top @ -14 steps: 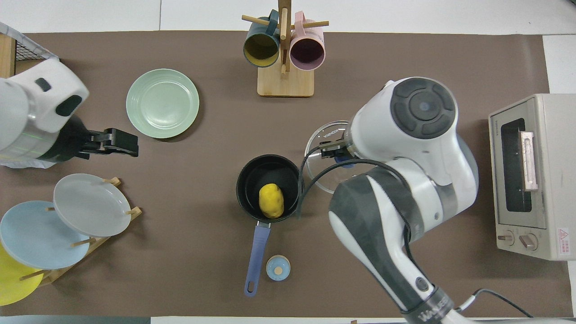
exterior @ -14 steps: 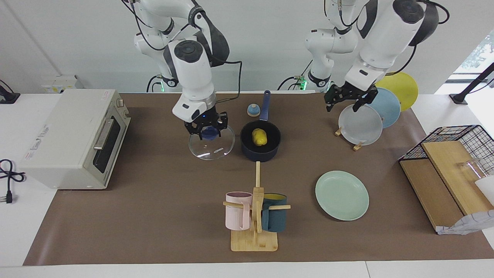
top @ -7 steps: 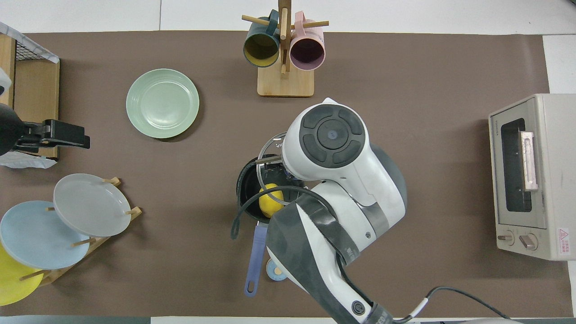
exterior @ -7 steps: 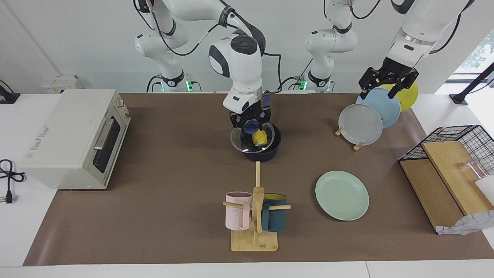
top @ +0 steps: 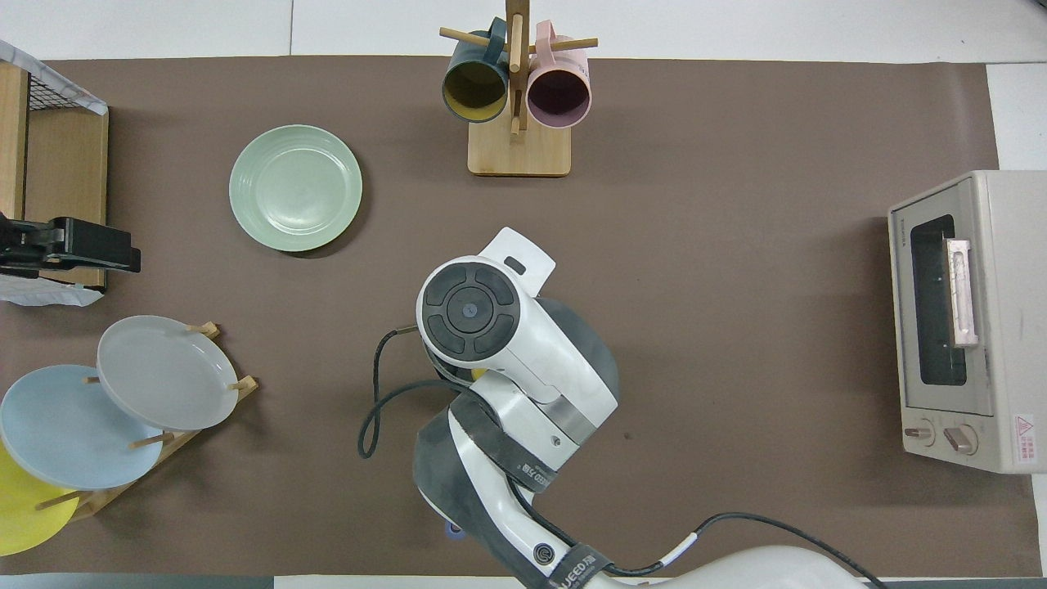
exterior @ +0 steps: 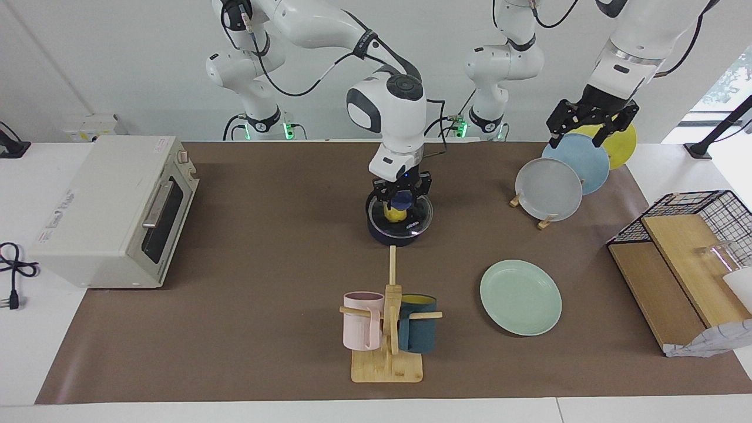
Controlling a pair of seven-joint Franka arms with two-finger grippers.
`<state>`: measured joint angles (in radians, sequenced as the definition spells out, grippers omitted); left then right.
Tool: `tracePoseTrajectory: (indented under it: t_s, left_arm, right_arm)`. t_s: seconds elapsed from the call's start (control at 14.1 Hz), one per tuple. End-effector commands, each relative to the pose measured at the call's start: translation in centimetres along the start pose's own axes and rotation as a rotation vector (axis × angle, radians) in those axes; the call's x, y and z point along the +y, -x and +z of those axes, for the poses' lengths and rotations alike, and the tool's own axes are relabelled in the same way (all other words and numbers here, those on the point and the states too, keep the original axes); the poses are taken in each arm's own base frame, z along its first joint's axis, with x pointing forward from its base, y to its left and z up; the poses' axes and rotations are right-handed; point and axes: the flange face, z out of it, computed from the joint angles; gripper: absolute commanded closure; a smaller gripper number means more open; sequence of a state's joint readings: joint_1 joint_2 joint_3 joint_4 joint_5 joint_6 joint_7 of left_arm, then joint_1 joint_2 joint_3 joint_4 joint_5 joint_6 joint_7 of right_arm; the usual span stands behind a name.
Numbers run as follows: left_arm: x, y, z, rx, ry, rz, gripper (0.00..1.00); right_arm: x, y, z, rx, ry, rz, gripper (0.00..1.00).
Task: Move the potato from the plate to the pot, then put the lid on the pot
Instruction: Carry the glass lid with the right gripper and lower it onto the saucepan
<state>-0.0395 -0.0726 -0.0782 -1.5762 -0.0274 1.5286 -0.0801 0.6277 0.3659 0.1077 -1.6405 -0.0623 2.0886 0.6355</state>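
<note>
potato (exterior: 392, 214): already in the pot, i can see the yellow through the glass in the facing view. so step one looks done to me.

plate (exterior: 520, 297): bare, sitting on the worktop toward the left arm's end, farther from the robots than the pot and well apart from it.

pot (exterior: 399, 230): mid worktop, nearer the robots than the mug rack (exterior: 388, 329). in the overhead view my own arm covers nearly all of it, so i'm going by the facing view.

lid (exterior: 418, 218): looks level on the pot's rim, or a hair above it. can't tell if it's fully seated.

right pincer (exterior: 401, 200): over the pot, clamped on the lid's blue knob, arm pretty much straight down on it.

left pincer (exterior: 590, 124): up over the plate rack (exterior: 555, 182) at its own end, holding nothing, just waiting. can't make out how wide it stands.

done: potato transfer, lid brought to the pot.

left: i'd say just let go of the knob and lift off clean, then check the lid sits flat.

risk: if it's off-centre the lid could tip or slide when i release, glass on a small rim.
</note>
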Motion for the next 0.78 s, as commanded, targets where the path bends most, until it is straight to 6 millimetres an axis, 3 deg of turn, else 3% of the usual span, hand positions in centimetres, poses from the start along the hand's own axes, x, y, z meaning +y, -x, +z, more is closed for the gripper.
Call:
tracePoseTrajectory:
  t_s: [0.0, 0.28, 0.71]
  left_arm:
    - [-0.8, -0.1, 0.0, -0.008, -0.015, 0.026, 0.00]
    - [-0.3, -0.3, 0.3, -0.013, -0.014, 0.017, 0.00]
    - [0.1, 0.0, 0.6, -0.033, -0.015, 0.005, 0.00]
  right_arm:
    - [-0.1, 0.2, -0.1, 0.002, 0.016, 0.002, 1.00]
    - [0.4, 0.8, 0.3, -0.031, 0.062, -0.012, 1.00]
    - [-1.0, 1.9, 0.0, -0.053, 0.070, 0.009, 1.00]
